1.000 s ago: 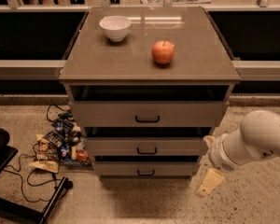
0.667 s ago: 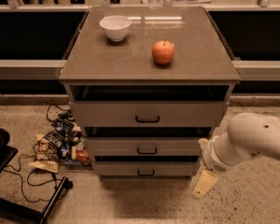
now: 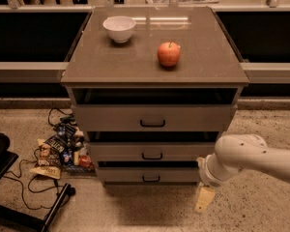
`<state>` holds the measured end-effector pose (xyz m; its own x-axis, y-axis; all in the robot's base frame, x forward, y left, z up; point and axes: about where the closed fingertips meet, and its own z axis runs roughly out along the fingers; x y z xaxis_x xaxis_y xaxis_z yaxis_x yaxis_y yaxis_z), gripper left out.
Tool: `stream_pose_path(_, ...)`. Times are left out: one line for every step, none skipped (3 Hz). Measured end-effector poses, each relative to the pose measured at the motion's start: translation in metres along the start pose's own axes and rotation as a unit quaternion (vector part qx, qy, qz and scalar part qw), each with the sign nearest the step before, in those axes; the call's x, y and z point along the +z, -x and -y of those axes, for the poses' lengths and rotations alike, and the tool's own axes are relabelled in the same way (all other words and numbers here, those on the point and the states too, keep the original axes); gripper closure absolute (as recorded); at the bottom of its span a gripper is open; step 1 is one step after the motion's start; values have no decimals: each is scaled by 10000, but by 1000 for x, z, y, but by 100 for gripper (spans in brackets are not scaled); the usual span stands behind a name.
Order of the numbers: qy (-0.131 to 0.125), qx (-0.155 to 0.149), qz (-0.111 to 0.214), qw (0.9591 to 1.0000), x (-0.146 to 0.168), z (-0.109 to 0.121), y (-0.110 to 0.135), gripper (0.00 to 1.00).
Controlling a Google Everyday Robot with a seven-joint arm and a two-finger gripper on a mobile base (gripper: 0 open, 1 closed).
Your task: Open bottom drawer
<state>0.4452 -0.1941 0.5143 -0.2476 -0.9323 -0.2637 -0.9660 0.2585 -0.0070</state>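
The grey-beige cabinet (image 3: 154, 71) has three stacked drawers. The bottom drawer (image 3: 130, 175) is the lowest one, a wide flat front with a small black bar handle (image 3: 151, 179) at its centre. A dark gap shows above its front, and its inside is hidden. My white arm (image 3: 237, 159) reaches in from the right. My gripper (image 3: 204, 199) hangs near the floor, just right of the bottom drawer's right end and apart from the handle.
A white bowl (image 3: 119, 28) and a red apple (image 3: 168, 53) sit on the cabinet top. Snack packets (image 3: 62, 151) and a black cable (image 3: 26, 185) lie on the floor to the left. A black stand base (image 3: 24, 211) lies at the lower left.
My arm and gripper have moved left, closer to the cabinet's lower right corner. The drawers, bowl and apple have not moved.
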Motion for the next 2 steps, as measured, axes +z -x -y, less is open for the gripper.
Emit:
stream_pose_path(150, -75, -11, 9999, 45, 8, -14, 0)
stream_pose_path(270, -114, 24, 9996, 83, 15, -22, 0)
